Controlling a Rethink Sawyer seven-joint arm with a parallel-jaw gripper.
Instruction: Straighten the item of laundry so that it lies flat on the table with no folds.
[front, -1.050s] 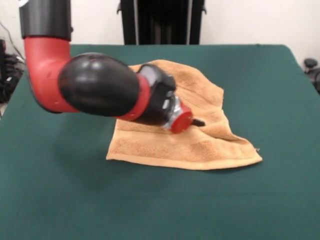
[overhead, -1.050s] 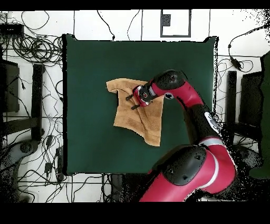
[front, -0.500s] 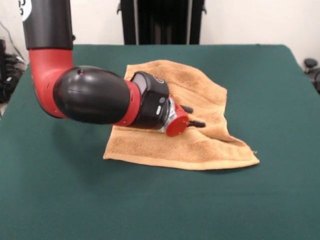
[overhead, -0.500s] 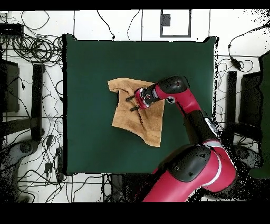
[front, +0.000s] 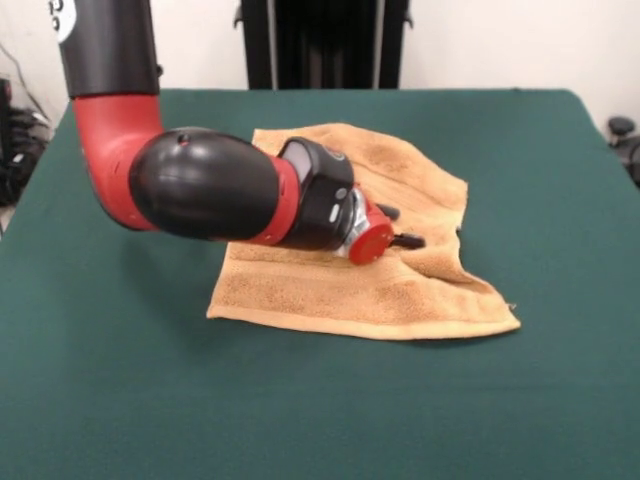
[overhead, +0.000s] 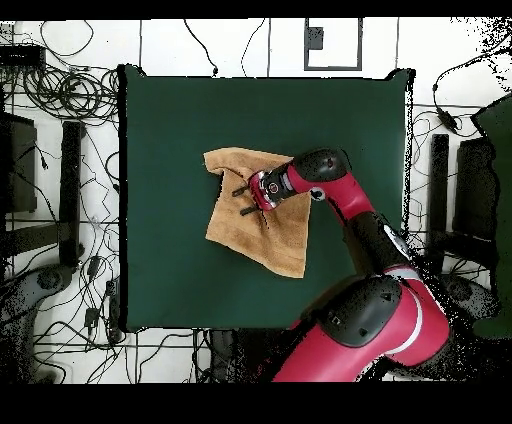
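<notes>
Table (front: 120, 400) in dark green cloth, rumpled towel (front: 300, 290), open hand (front: 400, 226) above.

The red and black arm (front: 210, 185) reaches low over the towel (front: 300, 290), nearly level. Its gripper (front: 400, 227) points sideways above the towel's middle, two dark fingers (overhead: 240, 190) spread apart.

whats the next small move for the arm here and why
Probably lower the pincer onto the towel near the raised fold at its side and close on it. Its two dark fingers stand apart, holding nothing, above the middle of the cloth. The towel still shows a ridge there instead of lying flat on the table.
</notes>
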